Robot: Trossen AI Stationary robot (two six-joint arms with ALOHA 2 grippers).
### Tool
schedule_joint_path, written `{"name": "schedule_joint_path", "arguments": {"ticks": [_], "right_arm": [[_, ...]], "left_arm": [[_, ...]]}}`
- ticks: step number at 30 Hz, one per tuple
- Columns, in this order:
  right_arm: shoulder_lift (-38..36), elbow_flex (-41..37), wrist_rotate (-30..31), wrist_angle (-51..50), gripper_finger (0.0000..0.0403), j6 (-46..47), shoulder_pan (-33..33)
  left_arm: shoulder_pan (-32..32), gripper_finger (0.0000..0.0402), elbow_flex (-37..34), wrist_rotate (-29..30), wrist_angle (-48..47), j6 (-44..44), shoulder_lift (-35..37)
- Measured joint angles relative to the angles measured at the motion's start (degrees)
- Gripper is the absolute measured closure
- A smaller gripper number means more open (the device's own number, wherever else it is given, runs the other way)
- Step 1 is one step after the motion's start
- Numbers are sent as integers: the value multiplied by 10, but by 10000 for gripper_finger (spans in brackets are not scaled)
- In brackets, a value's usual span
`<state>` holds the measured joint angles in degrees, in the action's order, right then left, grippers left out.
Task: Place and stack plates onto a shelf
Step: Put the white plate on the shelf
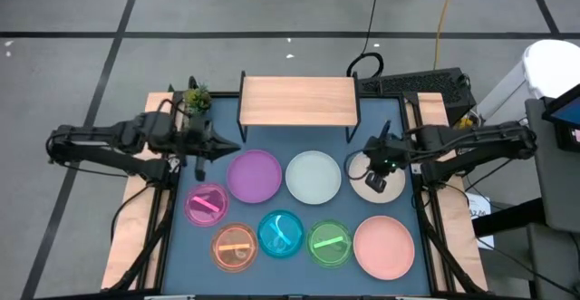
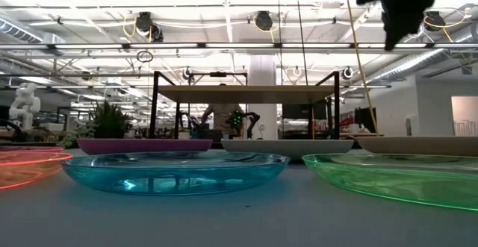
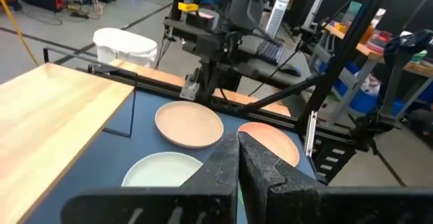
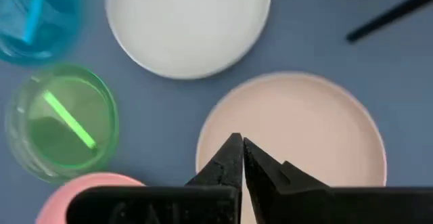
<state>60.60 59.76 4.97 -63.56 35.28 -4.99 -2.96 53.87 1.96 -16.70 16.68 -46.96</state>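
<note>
1. behind the plates stands the shelf (image 1: 297, 100), a bare light-wood board on thin black legs.
2. right gripper (image 4: 242, 158), fingers pressed together, hangs over the beige plate (image 4: 298, 132).
3. left gripper (image 1: 231, 144), likewise closed, holds nothing, beside the purple plate (image 1: 254, 175).

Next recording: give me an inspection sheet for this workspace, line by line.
Surface: blue table top, wooden side rails.
Job's things: shelf bare; purple plate, white plate, beige plate, large pink plate and four small translucent plates lie flat, unstacked.
Clutter: small plant at the back left corner.
Grippers: left pincer shut, empty, beside the purple plate; right pincer shut, empty, above the beige plate.
Cables: black and yellow cables on the floor behind.
Surroundings: keyboard; person far behind.
</note>
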Motion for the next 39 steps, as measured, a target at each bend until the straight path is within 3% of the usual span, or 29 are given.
{"name": "schedule_joint_path", "arguments": {"ticks": [7,14,23,31,39], "right_arm": [[-18,-101,-53,27,385,10,0],[-42,-181,-84,51,311,-20,0],[-75,-198,-98,67,229,-11,-26],[-109,-198,-156,114,219,95,-67],[-125,-196,-164,142,220,147,-117]], "left_arm": [[-11,398,0,0,21,5,-31],[-28,398,0,0,19,17,-51],[-32,398,0,1,-32,2,-51],[-32,398,0,1,-97,36,-52],[-32,398,0,1,-110,50,-52]]}}
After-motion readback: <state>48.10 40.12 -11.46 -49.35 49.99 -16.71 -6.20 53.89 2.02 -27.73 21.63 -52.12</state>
